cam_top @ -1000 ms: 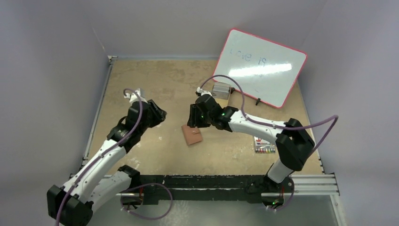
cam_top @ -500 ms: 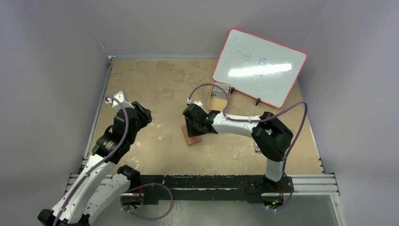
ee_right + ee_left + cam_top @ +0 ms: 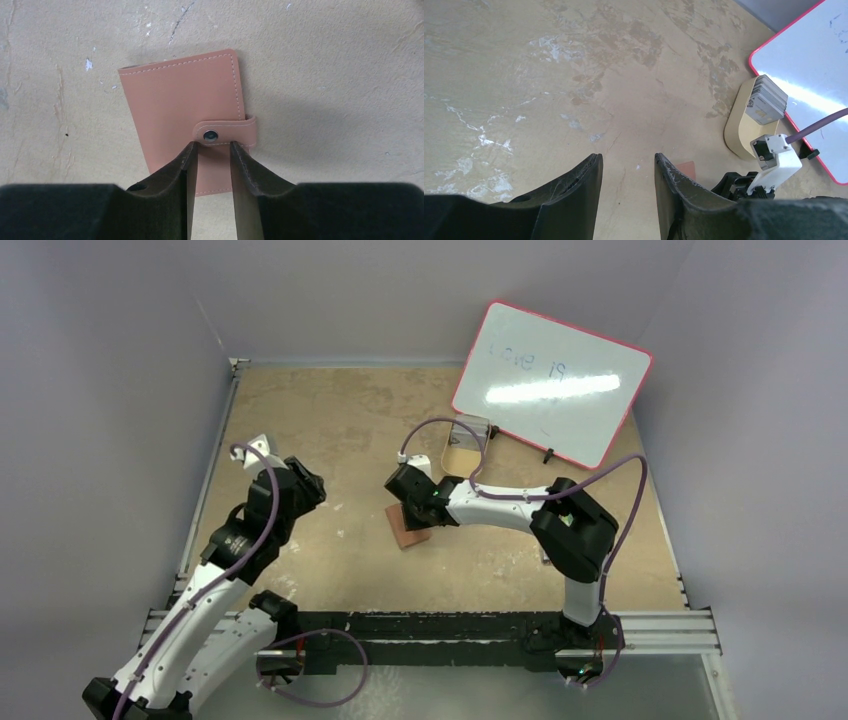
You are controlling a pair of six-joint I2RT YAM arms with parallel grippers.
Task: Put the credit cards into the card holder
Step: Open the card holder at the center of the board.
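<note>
I judge the task is only at its beginning. The card holder [image 3: 180, 100] lies closed near the middle of the counter with its snap tab [image 3: 225, 131] fastened, and I see no card in it. My right hand [image 3: 212, 147] is low over it, fingers a little apart, tips just at the snap, grasping nothing. The credit cards [image 3: 765, 100] are stacked on the tan tray [image 3: 736, 130] toward the far edge, beside the whiteboard [image 3: 804, 65]. My left hand [image 3: 626, 160] is released and empty, toward the left edge. Opening the holder and loading the cards is left to do.
</note>
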